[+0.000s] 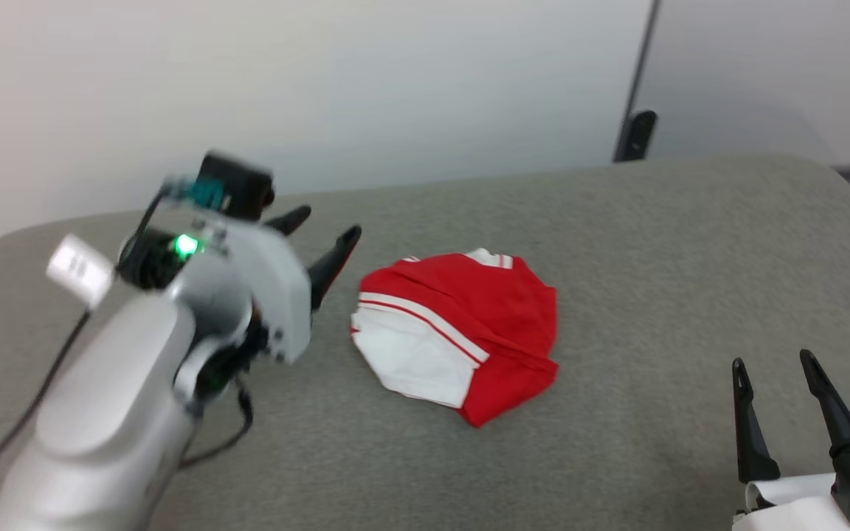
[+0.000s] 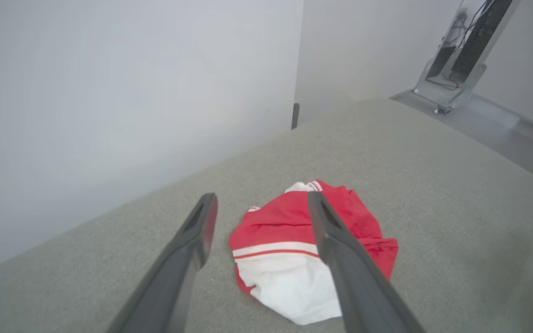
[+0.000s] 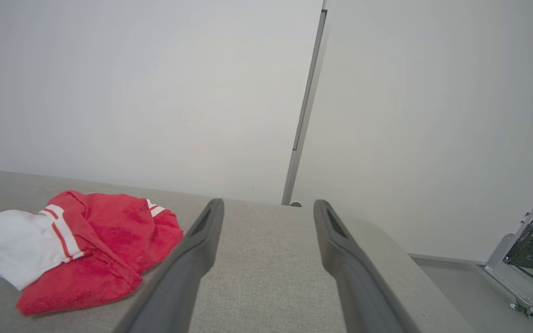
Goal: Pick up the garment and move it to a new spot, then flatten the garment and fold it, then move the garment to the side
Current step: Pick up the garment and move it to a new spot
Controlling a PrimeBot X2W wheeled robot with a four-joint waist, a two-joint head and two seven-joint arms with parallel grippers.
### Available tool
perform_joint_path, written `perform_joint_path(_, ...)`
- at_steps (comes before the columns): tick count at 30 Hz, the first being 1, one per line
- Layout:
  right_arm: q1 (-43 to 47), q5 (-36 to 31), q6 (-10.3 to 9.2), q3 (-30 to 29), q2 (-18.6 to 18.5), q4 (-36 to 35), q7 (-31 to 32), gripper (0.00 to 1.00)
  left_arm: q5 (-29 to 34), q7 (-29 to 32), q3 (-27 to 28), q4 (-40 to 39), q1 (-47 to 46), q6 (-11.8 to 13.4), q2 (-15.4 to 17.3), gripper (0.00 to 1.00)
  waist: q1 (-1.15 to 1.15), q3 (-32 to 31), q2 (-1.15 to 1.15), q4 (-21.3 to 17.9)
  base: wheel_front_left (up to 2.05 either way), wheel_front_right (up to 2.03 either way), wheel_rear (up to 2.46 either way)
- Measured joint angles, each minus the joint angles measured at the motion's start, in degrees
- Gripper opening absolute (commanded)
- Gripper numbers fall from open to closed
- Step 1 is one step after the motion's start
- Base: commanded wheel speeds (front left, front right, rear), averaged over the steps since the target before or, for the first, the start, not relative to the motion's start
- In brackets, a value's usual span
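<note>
The grey padded worktop (image 1: 690, 258) spans the scene, with bare surface on every side of the cloth, so there is room to spread it. The left arm (image 1: 122, 383) reaches in from the lower left, angled toward the heap. The garment (image 1: 469, 324) lies near the middle of the worktop in a loose bunch. Its red cloth is doubled over itself, and one white panel with stripes is turned up at its left. Nothing touches it, so flattening looks not yet done. The left tool (image 1: 329, 223) hangs just beside the garment's left edge, fingers spread wide and empty, still well above the worktop. The right tool (image 1: 773, 361) sits well apart at the lower right, likewise wide open and empty.
</note>
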Motion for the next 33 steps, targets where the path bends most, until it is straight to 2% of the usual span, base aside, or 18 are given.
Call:
perform_joint_path(5, 1.07, 0.16, 0.00, 0.30, -0.02, -0.15, 0.00, 1.00, 2.29, -11.46, 2.12, -5.66, 8.63, 1.08, 3.13, 1.00, 0.00, -1.60, 0.00, 3.02, 0.00, 0.00, 0.00)
perform_joint_path(8, 1.90, 0.34, 0.00, 0.65, -0.02, -0.13, 0.00, 1.00, 2.86, -17.95, 4.08, -8.16, 13.73, 3.79, 3.25, 1.00, 0.00, -2.30, 0.00, 4.76, 0.00, 0.00, 0.00)
perform_joint_path(15, 2.34, 0.82, 0.00, 1.51, -0.02, 0.08, 0.00, 1.00, 3.80, -31.88, 7.27, -11.57, 26.75, 7.83, 3.28, 1.00, 0.00, -3.58, 0.00, 8.28, 0.00, 0.00, 0.00)
perform_joint_path(19, 3.45, 1.47, 0.00, 2.04, -0.02, 0.46, 0.00, 1.00, 4.99, -35.27, 10.28, -11.61, 33.39, 10.25, 1.58, 1.00, 0.00, -4.24, 0.00, 9.92, 0.00, 0.00, 0.00)
perform_joint_path(21, 3.59, 1.65, 0.00, 2.30, -0.03, 0.56, 0.00, 1.00, 6.17, -35.46, 12.32, -12.15, 36.32, 10.70, 0.31, 1.00, 0.00, -4.53, 0.00, 10.70, 0.00, 0.00, 0.00)
perform_joint_path(26, 4.86, 1.87, 0.00, 2.89, -0.03, 0.77, 0.00, 1.00, 12.94, -35.67, 20.38, -16.94, 42.09, 10.22, -4.60, 1.00, 0.00, -5.19, 0.00, 12.49, 0.00, 0.00, 0.00)
perform_joint_path(33, 6.31, 2.37, 0.00, 3.01, -0.01, 0.53, 0.00, 1.00, 21.19, -35.68, 27.94, -18.52, 48.77, 5.69, -9.33, 1.00, 0.00, -6.44, 0.00, 14.04, 0.00, 0.00, 0.00)
